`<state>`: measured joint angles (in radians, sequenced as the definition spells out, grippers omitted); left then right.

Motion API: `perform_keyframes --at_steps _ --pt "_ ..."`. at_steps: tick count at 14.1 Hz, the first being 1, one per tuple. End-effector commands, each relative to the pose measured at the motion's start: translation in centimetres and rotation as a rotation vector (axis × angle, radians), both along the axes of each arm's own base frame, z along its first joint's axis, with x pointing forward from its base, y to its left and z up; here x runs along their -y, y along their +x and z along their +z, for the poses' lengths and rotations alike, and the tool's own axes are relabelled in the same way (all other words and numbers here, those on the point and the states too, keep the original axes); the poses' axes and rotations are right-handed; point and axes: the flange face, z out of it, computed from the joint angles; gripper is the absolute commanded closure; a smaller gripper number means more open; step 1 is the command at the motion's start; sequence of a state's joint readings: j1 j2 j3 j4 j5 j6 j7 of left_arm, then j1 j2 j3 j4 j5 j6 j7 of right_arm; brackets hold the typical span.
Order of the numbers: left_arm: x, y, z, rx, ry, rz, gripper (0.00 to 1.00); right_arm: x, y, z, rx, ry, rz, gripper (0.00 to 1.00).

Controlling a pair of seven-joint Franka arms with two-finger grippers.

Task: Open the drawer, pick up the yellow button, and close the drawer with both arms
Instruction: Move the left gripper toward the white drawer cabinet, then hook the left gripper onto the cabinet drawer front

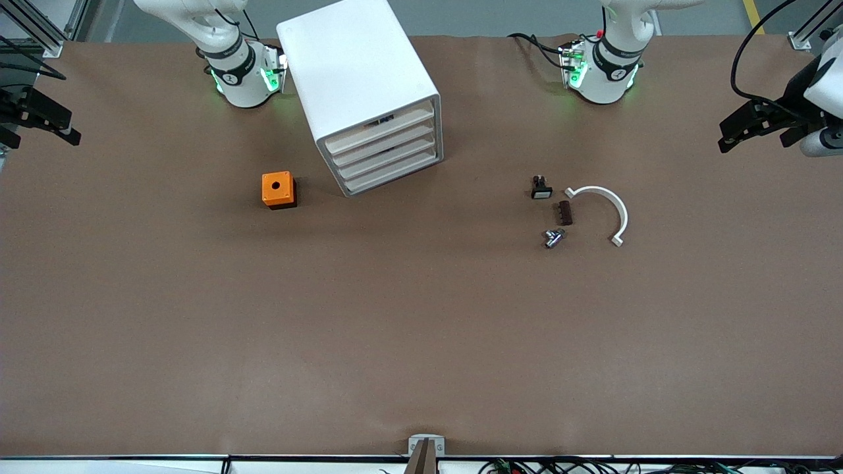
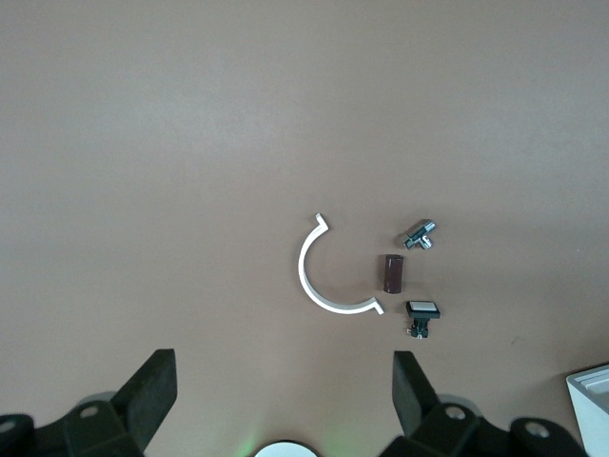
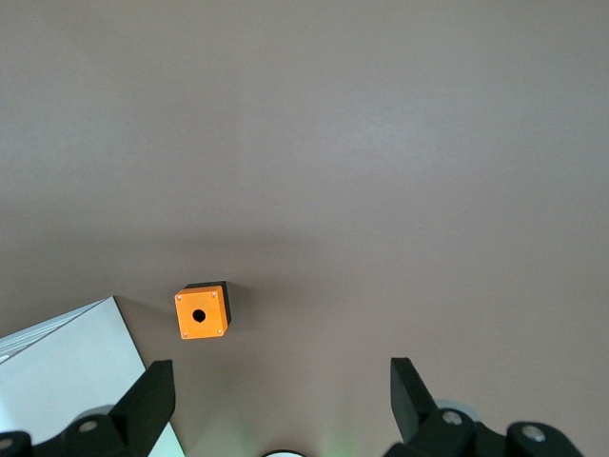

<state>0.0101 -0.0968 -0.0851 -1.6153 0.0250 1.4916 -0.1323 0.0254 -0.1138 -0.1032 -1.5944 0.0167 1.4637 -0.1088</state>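
start: top shallow white drawer (image 1: 380, 123) in the upper centre closed; left gripper (image 1: 757, 125) and right gripper (image 1: 41, 117), fingers apart, wait at the frame edges; next, pull drawer.

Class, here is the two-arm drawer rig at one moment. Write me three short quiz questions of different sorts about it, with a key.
1. True or false: the drawer, topmost in the cabinet, is pulled out.
2. Multiple choice: the orange cube lies (A) on the cabinet, (B) on the table beside the cabinet toward the right arm's end, (C) in the right gripper.
3. Fill in: the fingers of the left gripper are ____.

Key
1. False: all four drawers sit flush.
2. B.
3. Open, and holding nothing; it hangs over bare table near the white curved piece. The right gripper is open too.
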Motion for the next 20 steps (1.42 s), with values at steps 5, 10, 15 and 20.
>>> perform_keyframes --at_steps 5,10,15,20 --pt "-0.4 1.2 0.0 -0.016 0.012 0.006 0.00 0.2 -0.7 0.2 0.003 -0.007 -0.001 0.00" --pt "0.7 3.5 -5.0 -0.109 0.003 -0.003 0.00 0.2 -0.6 0.2 0.003 -0.008 0.002 0.00" --pt "4.0 5.6 -9.7 -0.198 -0.085 0.300 0.00 0.2 -0.6 0.4 0.004 -0.008 0.001 0.00" --pt "13.4 6.0 -16.5 -0.379 -0.068 0.620 0.00 0.2 -0.6 0.5 0.008 -0.010 -0.007 0.00"
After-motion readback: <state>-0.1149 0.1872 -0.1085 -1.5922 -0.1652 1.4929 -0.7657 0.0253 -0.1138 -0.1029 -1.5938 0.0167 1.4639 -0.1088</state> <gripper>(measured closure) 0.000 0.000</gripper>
